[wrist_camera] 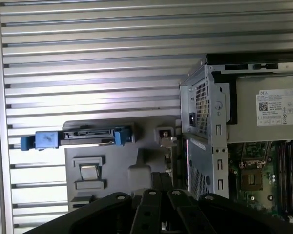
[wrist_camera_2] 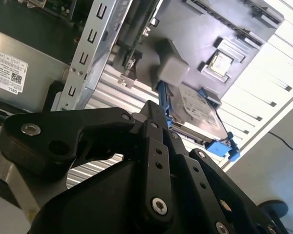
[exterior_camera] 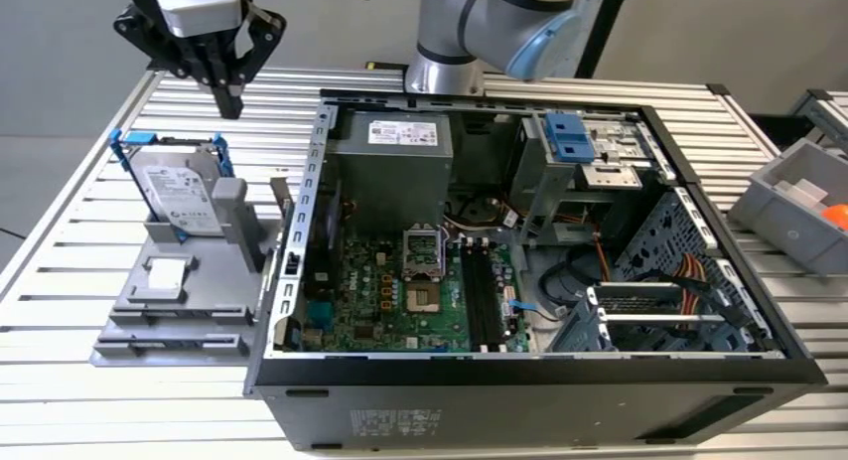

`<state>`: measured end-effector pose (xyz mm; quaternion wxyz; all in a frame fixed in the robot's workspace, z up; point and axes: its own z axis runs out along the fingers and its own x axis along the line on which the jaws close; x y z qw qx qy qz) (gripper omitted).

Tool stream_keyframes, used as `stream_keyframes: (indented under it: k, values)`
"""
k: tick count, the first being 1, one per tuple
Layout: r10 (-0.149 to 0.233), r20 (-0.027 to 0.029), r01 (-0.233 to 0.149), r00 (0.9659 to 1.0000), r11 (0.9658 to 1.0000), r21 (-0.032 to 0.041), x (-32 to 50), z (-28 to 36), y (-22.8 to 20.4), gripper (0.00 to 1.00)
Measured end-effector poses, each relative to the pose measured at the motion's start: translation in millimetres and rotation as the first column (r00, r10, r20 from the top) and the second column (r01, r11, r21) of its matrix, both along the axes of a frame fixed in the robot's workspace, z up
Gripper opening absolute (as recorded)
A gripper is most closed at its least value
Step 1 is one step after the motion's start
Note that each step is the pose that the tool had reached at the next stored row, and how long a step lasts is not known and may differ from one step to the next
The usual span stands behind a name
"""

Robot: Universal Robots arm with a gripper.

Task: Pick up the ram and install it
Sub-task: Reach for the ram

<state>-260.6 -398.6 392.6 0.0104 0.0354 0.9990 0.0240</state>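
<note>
Currently we log the gripper high over the far corner of the slatted table, at the exterior view's upper left. Its fingers point straight down and are pressed together with nothing between them. In both wrist views the dark finger links converge to one narrow tip.

Nearest below the tip stands the hard drive, upright on its edge in a grey fixture, blue rails on both sides. The tip is clear of the drive's top edge, with open air between them.

The ram sits in the long low holders at the fixture's front end. A card with a metal bracket sits just beside the case's perforated wall, and only a narrow gap shows between card and wall. We note it untouched and well below the fingers. The fixture's tall grey post rises close on its other side, so the card is hemmed in on both faces and open only from above.

Inside the open case, the motherboard lies flat. The long dark memory slots run beside the processor socket, and cables and a drive cage crowd the exterior view's right. Bare slats lie around the fixture. A grey bin sits apart at the exterior view's right edge.
</note>
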Motion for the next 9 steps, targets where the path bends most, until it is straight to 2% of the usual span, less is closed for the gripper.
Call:
stream_keyframes:
  k: [9]
  values:
    - [0.000,0.0000,0.000,1.0000,1.0000,0.0000,-7.5,0.0,0.0,0.00]
